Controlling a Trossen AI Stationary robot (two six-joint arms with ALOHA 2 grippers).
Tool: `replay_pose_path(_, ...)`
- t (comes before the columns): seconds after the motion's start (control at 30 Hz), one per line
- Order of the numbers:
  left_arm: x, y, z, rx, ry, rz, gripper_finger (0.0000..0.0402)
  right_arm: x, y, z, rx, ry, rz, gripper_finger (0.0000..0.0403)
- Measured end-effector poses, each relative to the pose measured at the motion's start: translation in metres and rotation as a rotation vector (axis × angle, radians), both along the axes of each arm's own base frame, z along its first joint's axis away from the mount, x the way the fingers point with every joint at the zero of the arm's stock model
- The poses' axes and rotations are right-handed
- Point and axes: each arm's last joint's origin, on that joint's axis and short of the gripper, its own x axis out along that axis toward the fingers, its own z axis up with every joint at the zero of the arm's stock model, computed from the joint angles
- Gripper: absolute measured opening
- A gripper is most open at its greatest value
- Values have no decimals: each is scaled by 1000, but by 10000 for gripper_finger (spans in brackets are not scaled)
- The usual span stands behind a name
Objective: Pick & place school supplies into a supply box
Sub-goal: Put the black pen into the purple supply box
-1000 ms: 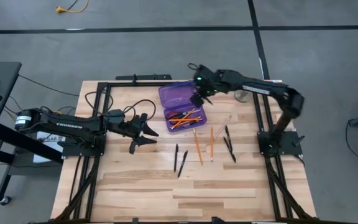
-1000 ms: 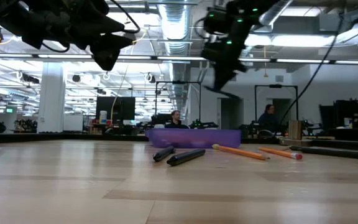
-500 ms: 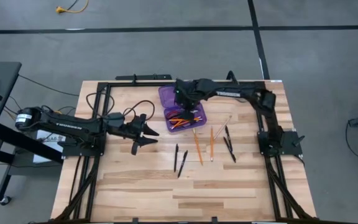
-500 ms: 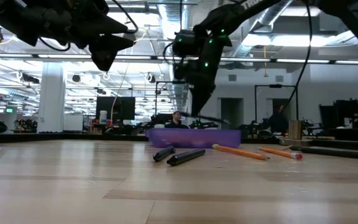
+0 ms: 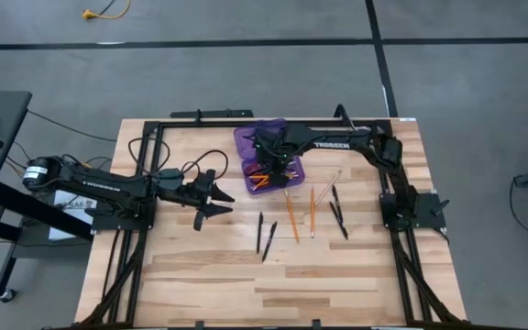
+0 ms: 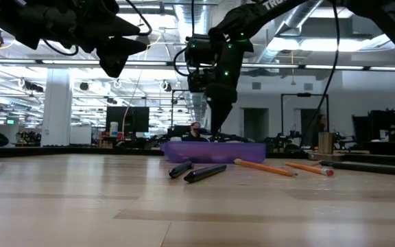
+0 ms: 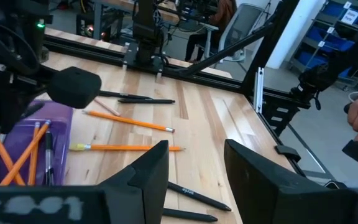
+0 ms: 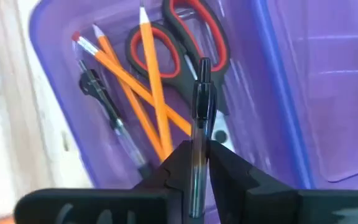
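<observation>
Purple and translucent, the supply box sits open toward the far side of the wooden table, its lid folded back. We see the right gripper lowered over the box, its fingers pinching a slim black pen that points down into the tray. Inside the box we make out red-handled scissors, crossed orange pencils and another dark pen.

From table height, we see the right gripper hanging just above the box's rim.

Out on the table, we count two black pens near the middle, two orange pencils to the right of them, and more dark pens further right, all lying apart from the box.

We find the left gripper held above the table, left of the box and well apart from it, its fingers spread with nothing between them.
</observation>
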Motion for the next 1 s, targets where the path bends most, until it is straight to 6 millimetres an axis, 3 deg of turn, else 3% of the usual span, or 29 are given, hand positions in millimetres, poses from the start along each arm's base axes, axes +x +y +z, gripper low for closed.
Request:
replay_pose_path(0.3,0,0,0,-10,2,-1,144,6,14,1,-24,-16,-38,93)
replay_pose_path(0.53,0,0,-2,27,20,-9,144,-8,20,10,-33,67,-251,128)
replay_pose_path(0.8,-2,8,-7,28,61,-77,144,-54,48,38,11,273,-379,136)
replay_pose_path(1.0,-3,15,-8,77,61,-90,144,-102,82,39,24,205,-488,128)
